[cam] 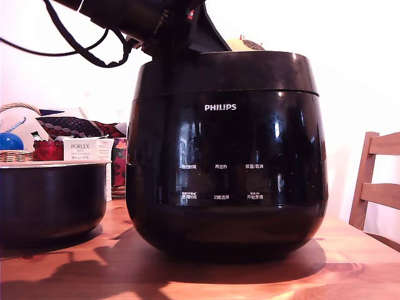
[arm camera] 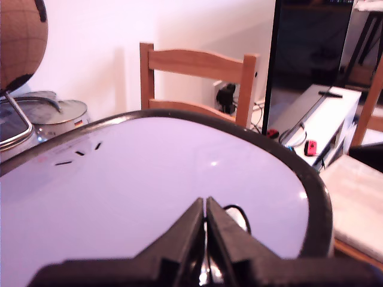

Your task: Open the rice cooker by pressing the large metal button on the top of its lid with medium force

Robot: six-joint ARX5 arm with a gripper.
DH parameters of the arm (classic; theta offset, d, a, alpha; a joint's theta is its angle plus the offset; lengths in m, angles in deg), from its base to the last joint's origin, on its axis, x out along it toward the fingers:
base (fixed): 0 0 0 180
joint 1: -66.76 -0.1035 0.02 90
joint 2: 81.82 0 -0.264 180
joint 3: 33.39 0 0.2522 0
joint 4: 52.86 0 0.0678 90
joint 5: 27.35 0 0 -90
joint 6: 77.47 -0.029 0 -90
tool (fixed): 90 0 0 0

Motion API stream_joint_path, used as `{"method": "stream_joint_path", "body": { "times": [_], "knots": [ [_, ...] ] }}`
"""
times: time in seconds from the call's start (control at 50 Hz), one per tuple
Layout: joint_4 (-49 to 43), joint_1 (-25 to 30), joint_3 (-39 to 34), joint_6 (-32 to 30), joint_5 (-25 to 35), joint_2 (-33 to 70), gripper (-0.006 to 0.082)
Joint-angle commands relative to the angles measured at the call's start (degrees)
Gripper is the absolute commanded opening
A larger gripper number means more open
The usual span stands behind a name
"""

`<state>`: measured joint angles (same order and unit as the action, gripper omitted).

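Note:
The glossy black rice cooker (cam: 225, 162) with its white PHILIPS logo stands on the wooden table, filling the middle of the exterior view. Its lid (cam: 225, 72) sits closed on the body. My arm (cam: 162, 25) comes down onto the lid's top from the exterior view's upper left, and the fingertips are hidden there. In the wrist view the lid's top (arm camera: 137, 191) shines pale with reflected light. My gripper (arm camera: 205, 204) is shut, fingers pressed together, low over the lid. A sliver of the metal button (arm camera: 240, 220) shows just beside the fingers; the rest is covered.
A lower matte black pot (cam: 50, 200) with a metal rim stands at the exterior view's left, with a basket and a PORLEX box (cam: 81, 150) behind it. A wooden chair (cam: 378, 181) stands at the right. The wrist view shows another chair (arm camera: 197, 69), a globe (arm camera: 21, 36) and a dark screen (arm camera: 311, 48).

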<state>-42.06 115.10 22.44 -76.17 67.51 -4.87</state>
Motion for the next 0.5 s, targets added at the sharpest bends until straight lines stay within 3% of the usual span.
{"method": "stream_joint_path", "body": {
  "times": [0.0, 0.48],
  "knots": [
    [0.1, -0.2, -2.3, 0.5, -1.0, -1.3, -0.0023],
    [-7.3, -3.1, -2.3, 0.2, -6.0, -11.1, -0.0023]
  ]
}}
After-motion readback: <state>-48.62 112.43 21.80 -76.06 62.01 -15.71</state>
